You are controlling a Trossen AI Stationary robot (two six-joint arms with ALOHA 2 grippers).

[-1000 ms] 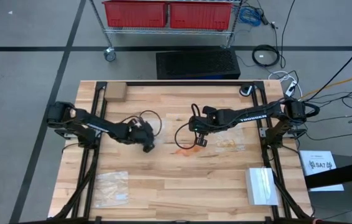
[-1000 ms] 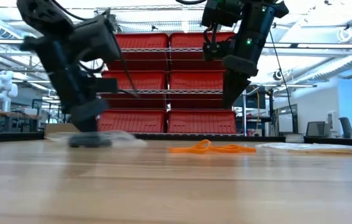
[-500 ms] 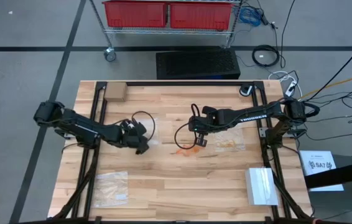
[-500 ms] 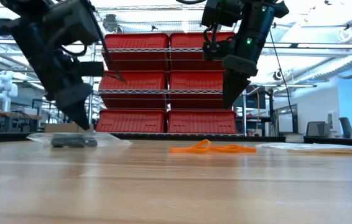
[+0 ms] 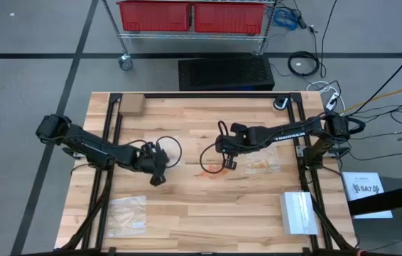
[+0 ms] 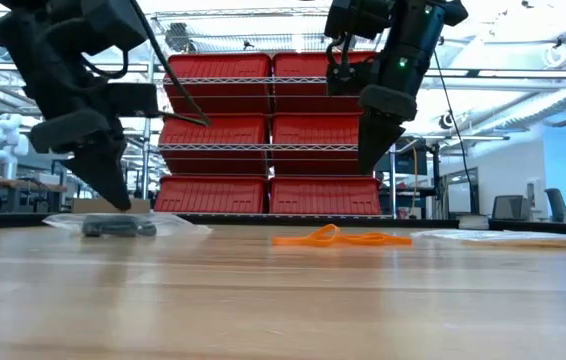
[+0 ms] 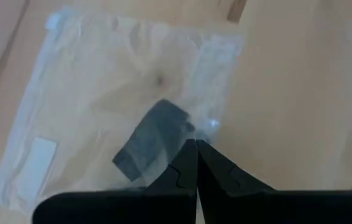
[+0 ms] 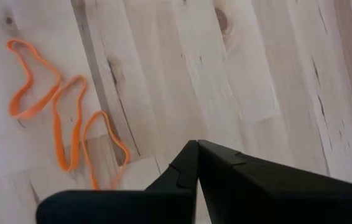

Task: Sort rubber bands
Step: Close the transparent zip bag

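A small dark bundle of black rubber bands (image 7: pixel 151 138) lies inside a clear plastic bag (image 7: pixel 95 81) flat on the table; it also shows in the low view as the black bundle (image 6: pixel 118 228). My left gripper (image 7: pixel 196 147) is shut and hangs just above that bag, left gripper (image 6: pixel 113 198) clear of the bundle, left gripper (image 5: pixel 157 178) left of centre. Three orange rubber bands (image 8: pixel 64 118) lie loose on the wood at mid-table, orange bands (image 5: pixel 212 173). My right gripper (image 8: pixel 198 144) is shut and hovers beside them, right gripper (image 6: pixel 363 165) well above the table.
A second clear bag (image 5: pixel 261 165) with yellow-tan bands lies right of the orange ones. A third clear bag (image 5: pixel 128 215) sits near the near-left corner, a white box (image 5: pixel 299 212) near the right edge, a cardboard block (image 5: pixel 131 105) at the far-left corner. Black cables loop beside both wrists.
My left gripper has risen off the black bundle in the clear bag and drawn back toward the table's left and near edge. The bundle has stayed in the bag on the table. My right arm has kept still.
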